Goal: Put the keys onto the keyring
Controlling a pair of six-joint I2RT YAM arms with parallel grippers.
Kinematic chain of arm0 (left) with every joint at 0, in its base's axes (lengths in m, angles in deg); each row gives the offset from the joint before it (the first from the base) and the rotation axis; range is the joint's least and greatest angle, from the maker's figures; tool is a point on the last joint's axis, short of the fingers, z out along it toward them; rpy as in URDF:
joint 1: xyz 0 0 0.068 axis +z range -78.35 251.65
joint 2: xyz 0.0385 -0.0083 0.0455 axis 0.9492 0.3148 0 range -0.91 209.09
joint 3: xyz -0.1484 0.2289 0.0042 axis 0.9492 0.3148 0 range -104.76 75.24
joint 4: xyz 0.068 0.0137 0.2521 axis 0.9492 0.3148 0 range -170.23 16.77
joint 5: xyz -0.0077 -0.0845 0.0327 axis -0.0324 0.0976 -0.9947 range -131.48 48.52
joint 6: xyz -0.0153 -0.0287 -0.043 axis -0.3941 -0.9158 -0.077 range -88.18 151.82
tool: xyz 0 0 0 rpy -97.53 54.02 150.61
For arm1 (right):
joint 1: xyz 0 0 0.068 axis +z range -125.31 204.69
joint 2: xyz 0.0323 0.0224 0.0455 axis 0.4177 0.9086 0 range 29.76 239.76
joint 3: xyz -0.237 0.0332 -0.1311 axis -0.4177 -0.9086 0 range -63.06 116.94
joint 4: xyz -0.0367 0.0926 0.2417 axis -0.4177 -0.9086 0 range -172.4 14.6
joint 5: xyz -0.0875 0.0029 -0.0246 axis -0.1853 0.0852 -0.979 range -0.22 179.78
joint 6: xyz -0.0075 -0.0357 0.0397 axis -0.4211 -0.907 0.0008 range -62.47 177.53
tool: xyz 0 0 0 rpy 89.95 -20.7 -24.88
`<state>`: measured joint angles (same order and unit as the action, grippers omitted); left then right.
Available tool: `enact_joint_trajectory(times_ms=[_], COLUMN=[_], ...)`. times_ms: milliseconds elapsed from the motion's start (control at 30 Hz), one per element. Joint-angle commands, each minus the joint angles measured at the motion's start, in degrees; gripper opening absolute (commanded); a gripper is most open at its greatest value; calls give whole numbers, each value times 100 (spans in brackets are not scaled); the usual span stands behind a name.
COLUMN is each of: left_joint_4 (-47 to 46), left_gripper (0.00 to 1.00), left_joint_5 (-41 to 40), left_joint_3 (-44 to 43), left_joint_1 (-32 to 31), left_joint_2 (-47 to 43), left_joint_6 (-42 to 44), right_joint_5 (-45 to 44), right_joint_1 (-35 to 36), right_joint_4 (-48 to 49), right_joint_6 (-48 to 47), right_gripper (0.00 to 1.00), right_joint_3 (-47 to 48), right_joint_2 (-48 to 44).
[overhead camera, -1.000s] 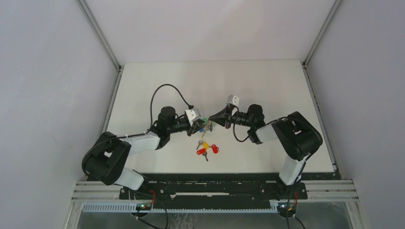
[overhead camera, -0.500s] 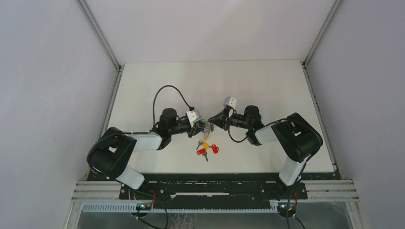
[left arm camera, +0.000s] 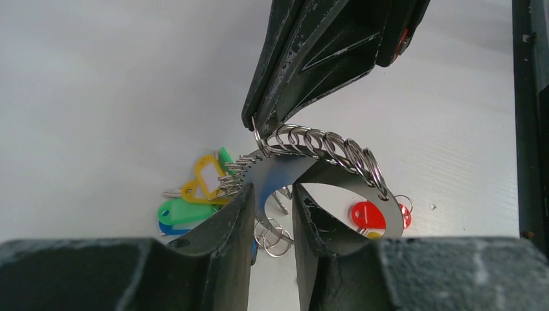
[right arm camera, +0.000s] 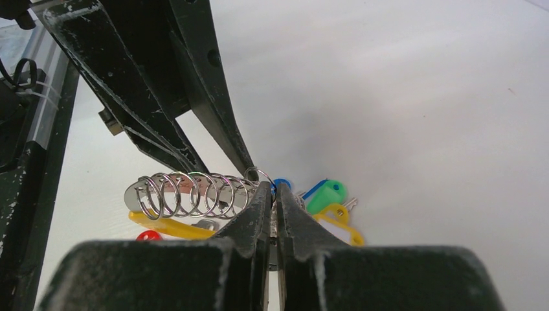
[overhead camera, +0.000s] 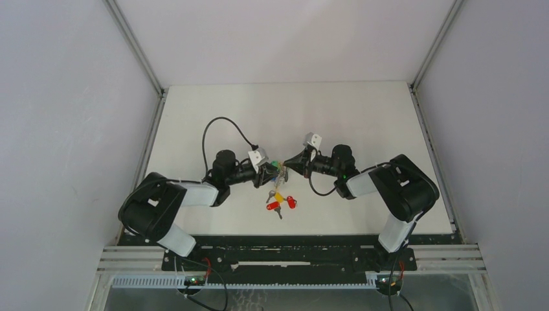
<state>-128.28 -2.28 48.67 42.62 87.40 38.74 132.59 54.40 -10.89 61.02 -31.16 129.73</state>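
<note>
Only the right pincer grips the keyring (overhead camera: 279,171), which sits between the two arms at the middle of the top view. It is a curved flat silver metal plate threaded with a row of small silver split rings (left arm camera: 324,146).

The left pincer (left arm camera: 273,193) rises from the bottom edge of the left wrist view. It is part open at the plate near one end, its jaws a little apart with nothing clamped between them. The right pincer (right arm camera: 275,197), at the bottom centre of the right wrist view, has its jaws pressed together on the last split ring of the row. In the left wrist view it comes down from the top of the frame onto that same ring.

An orange-yellow curved plastic band (right arm camera: 169,226) runs just under the row of rings at the lower left of the right wrist view. A bunch of oval plastic tags (right arm camera: 327,195), green, blue and yellow, sits with the keyring right of centre in that view. Whether they touch the white table (overhead camera: 362,116) I cannot tell.

The keys (overhead camera: 280,202) are small silver metal ones with red and yellow oval plastic tags. They lie loose on the table just below the keyring in the top view, apart from both pincers.
</note>
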Motion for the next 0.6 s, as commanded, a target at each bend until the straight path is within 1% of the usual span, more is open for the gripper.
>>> enact_joint_trajectory(times_ms=[0, 67, 200, 400, 467, 567], left_joint_4=[-1163, -1068, -502, -369, -315, -266], left_gripper=[32, 33, 33, 34, 34, 34], left_joint_5=[-323, -623, -1232, -1637, -1499, -997], left_joint_3=[-14, 15, -47, 28, -8, -70], left_joint_1=[38, 38, 38, 52, 65, 65], left_joint_2=[-236, -291, -425, -712, -754, -736], left_joint_6=[-157, -96, 134, 312, 345, 397], right_joint_5=[229, 220, 180, 149, 158, 161], right_joint_1=[170, 175, 175, 150, 138, 101], right_joint_4=[-343, -335, -325, -253, -210, -185], right_joint_6=[-113, -120, -162, -202, -199, -177], right_gripper=[0, 0, 0, 0, 0, 0], right_joint_3=[-166, -174, -186, -181, -182, -175], right_joint_2=[-107, -124, -192, -290, -291, -293])
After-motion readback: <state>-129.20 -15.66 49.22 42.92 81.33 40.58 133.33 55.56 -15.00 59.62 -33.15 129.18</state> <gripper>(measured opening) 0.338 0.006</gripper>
